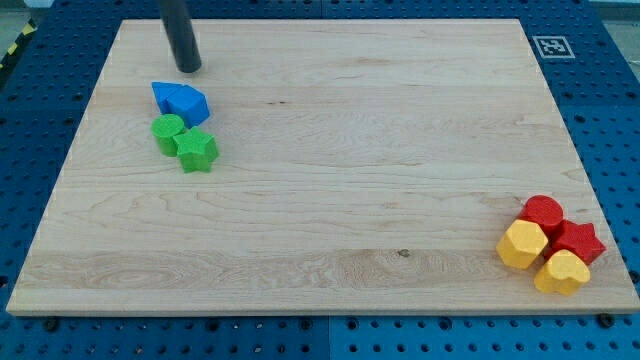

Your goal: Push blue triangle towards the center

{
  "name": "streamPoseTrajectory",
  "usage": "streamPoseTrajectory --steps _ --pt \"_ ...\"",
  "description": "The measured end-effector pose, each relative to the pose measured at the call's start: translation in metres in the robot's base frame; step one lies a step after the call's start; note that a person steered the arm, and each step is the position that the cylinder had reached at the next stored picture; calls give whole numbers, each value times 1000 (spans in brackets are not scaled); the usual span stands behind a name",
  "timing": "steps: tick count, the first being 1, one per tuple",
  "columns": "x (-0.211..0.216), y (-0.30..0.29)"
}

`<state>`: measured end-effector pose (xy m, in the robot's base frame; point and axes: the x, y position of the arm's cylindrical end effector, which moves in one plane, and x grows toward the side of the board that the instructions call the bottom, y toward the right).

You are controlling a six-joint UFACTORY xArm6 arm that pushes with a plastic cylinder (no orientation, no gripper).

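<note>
The bare dark rod's tip [189, 69], holding nothing, should circle left of the blue triangular block [181, 102], then push rightward toward centre.

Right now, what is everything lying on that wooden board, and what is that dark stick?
Blue blocks: apparently two touching, one the triangle, shapes hard to separate; upper left.
Green blocks: two; a rounded one and a star; just below the blue, touching.
Red blocks: two; a rounded one and a star; lower right.
Yellow blocks: two; a hexagon and a heart; lower right, against the red.
Wooden board: one, light.
Marker tag: one, black-and-white, top right.
My tip: one dark rod, just above the blue blocks, apart.
</note>
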<state>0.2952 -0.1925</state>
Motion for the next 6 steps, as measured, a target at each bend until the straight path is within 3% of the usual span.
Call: streamPoseTrajectory --steps 2,3,5,6 --pt "1 -76" --pt "27 -78" --pt "72 -43" --pt "72 -4"
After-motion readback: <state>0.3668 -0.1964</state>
